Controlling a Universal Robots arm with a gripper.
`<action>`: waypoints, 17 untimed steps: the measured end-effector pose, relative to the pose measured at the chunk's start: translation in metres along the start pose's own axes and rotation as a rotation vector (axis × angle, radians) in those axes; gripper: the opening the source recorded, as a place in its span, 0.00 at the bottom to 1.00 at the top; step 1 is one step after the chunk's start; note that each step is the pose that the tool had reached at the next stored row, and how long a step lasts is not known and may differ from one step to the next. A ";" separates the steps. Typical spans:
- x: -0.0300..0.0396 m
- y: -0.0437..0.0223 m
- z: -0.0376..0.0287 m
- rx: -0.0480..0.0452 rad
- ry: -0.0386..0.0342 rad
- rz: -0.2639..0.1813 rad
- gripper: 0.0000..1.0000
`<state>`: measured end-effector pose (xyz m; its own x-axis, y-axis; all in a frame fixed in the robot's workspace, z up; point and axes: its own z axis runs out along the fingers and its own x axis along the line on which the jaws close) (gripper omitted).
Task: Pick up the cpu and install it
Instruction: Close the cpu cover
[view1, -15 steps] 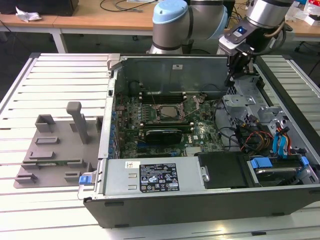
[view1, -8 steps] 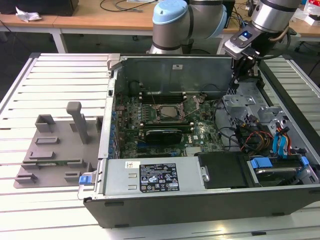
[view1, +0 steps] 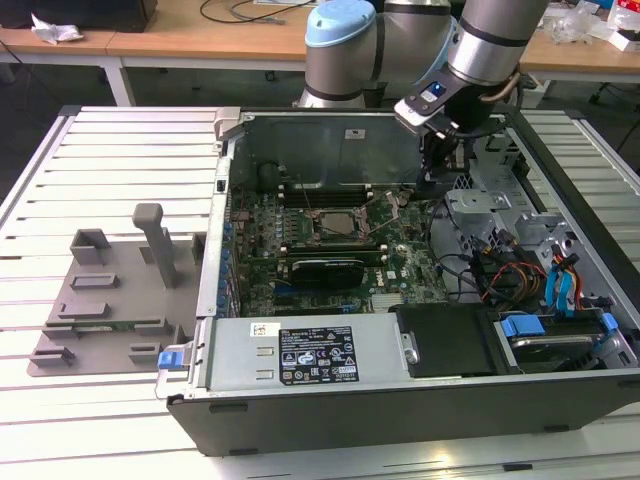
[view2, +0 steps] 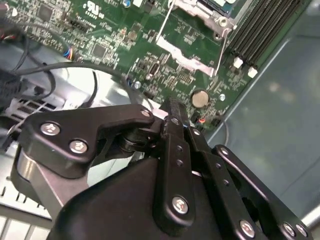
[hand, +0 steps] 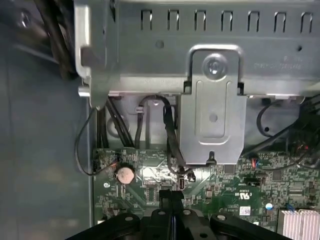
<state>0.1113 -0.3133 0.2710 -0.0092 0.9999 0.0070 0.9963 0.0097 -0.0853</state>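
Note:
My gripper (view1: 428, 188) hangs inside the open computer case, low over the back corner of the green motherboard (view1: 400, 262) on the exterior view's right. Its black fingers are pressed together with nothing between them in both wrist views (view2: 173, 106) (hand: 171, 196). To the exterior view's left of the gripper lies the black-framed socket (view1: 337, 222), with a flat silver-grey square inside it that looks like the cpu. The socket's metal load plate (view2: 189, 61) stands tilted up beside its lever (view2: 223, 42).
A grey plastic fixture (view1: 110, 290) lies on the slatted table at the exterior view's left. In the case are a power supply (view1: 300, 355), cables and drive bays (view1: 530, 270), and memory slots (view2: 260, 30). A coin battery (hand: 125, 173) and metal bracket (hand: 212, 110) lie just past the fingertips.

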 end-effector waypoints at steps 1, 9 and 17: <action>0.0000 -0.0016 0.0036 0.0000 0.0000 0.000 0.11; -0.0001 -0.0095 0.0242 0.0000 -0.0001 0.000 0.11; 0.0000 -0.0207 0.0310 -0.0002 -0.0001 0.000 0.11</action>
<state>0.0880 -0.3134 0.2419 -0.0094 0.9999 0.0070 0.9963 0.0099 -0.0851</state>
